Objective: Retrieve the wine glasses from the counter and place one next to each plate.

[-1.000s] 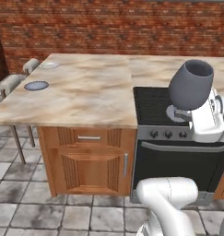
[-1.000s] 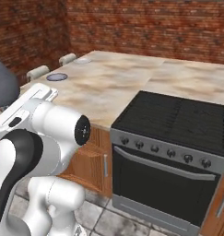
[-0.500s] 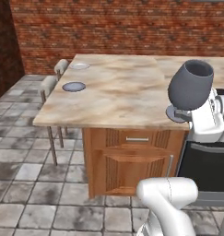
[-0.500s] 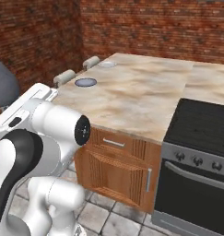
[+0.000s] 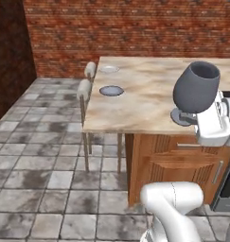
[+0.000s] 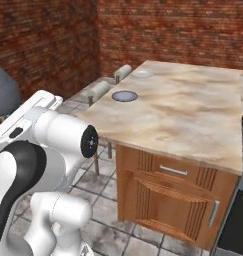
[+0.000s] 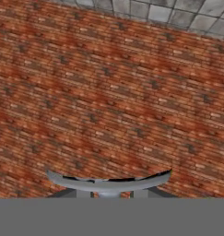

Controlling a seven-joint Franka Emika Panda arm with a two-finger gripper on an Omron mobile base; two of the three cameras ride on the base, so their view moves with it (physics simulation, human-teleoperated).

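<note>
The whole scene has slid right since the earlier frames: the base has driven, bringing the desk (image 5: 149, 101) end with two plates (image 5: 111, 90) closer. The end effector (image 5: 192, 116) still pinches the wine glass (image 5: 196, 88) by its stem, carried upright, well apart from the plates, toward the desk's near edge.

Even, flat light fills my views, with no glare. The brick wall (image 5: 10, 52) at nine o'clock sits dim. Faint shade lies under the table (image 5: 135, 113). My hand view looks soft, blurry.
</note>
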